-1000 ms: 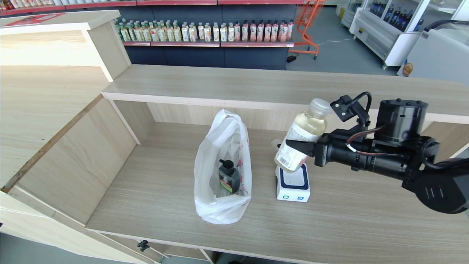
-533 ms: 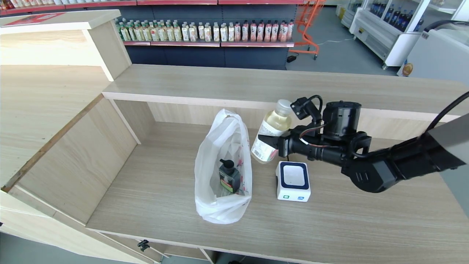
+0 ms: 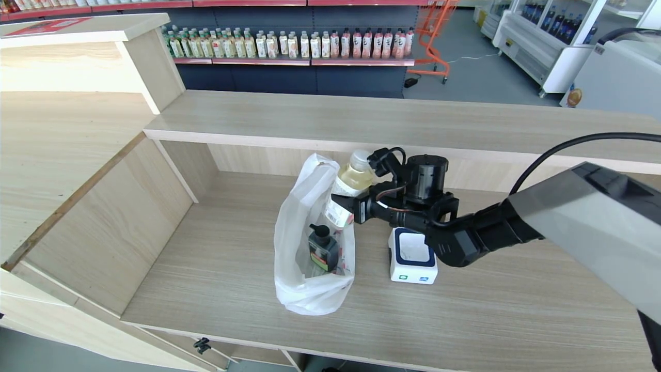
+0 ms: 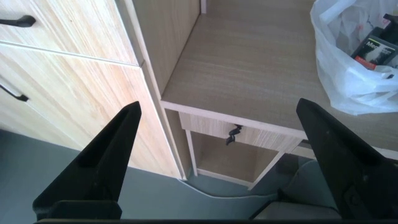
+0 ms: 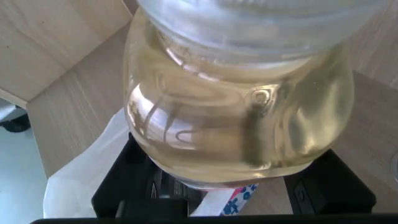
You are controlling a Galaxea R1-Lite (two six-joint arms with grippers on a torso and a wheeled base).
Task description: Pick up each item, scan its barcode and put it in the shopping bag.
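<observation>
One dark bottle (image 3: 323, 251) sits in your bag (image 3: 301, 292), and your right gripper (image 3: 355, 209), jaws pinching the pale bottle (image 3: 349, 192), holds it at the bag's rim beside the scanner (image 3: 413, 264), so only the drop seems left; the left gripper (image 4: 217, 109) has its jaws spread.

The pale wood-grain table (image 3: 222, 268) has a raised ledge (image 3: 310, 116) along its 12 o'clock side. Beyond it, a store shelf (image 3: 361, 62) carries a row of drink bottles (image 3: 289, 45). An orange wire rack (image 3: 434, 36) stands at 1 o'clock, and white freezers (image 3: 547, 51) at 2 o'clock.
</observation>
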